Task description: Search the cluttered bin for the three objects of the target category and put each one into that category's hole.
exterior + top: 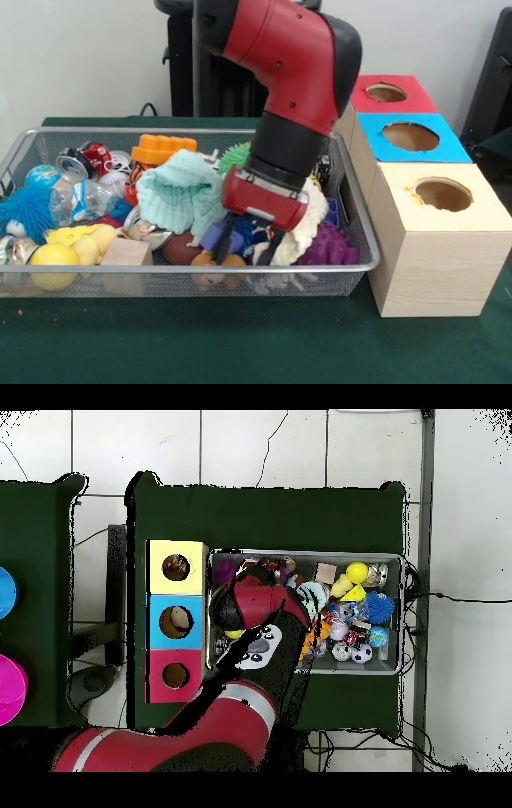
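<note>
The silver wire-mesh bin (24, 148) is full of clutter and also shows in the overhead view (402, 614). My gripper (244, 253) is down in the bin's right half, between the mint cloth (180, 192) and the cream cloth (310, 228). It is open, with its dark fingers (222, 240) on either side of a blue and purple item (242, 230). I cannot pick out any white printed wad for certain. The yellow-topped box (480, 212) with its round hole (442, 194) stands right of the bin. In the overhead view the arm (255, 599) hides the gripper's fingers.
The blue-topped box (448, 148) and red-topped box (420, 100) stand behind the yellow one. The bin holds a purple spiky ball (330, 248), a blue spiky ball (24, 212), a yellow ball (52, 264), a wooden block (126, 254), an orange toy (164, 148) and cans (76, 164).
</note>
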Robot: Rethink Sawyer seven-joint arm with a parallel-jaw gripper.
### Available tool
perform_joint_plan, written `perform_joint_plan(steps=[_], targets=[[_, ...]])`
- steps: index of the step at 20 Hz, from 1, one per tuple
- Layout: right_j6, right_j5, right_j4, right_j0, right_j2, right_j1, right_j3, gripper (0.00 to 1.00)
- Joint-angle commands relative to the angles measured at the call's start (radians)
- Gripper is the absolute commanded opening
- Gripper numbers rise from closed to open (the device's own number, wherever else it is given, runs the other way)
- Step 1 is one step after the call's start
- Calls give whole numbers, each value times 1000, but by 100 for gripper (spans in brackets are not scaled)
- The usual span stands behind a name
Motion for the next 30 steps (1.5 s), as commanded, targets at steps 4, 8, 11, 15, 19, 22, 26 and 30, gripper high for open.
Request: perform_joint_plan(steps=[4,8,11,15,19,22,26,30], targets=[[-101,337,-2,-311,464,83,-61,100],[-92,386,5,-348,537,67,-26,100],[-74,414,2,-357,563,60,-13,100],[-51,444,-2,-362,585,28,24,100],[41,319,-65,-267,471,-38,41,100],[151,218,-114,-115,262,-40,-12,100],[234,162,-105,33,39,7,-67,100],[235,122,-55,77,-15,18,-49,100]])
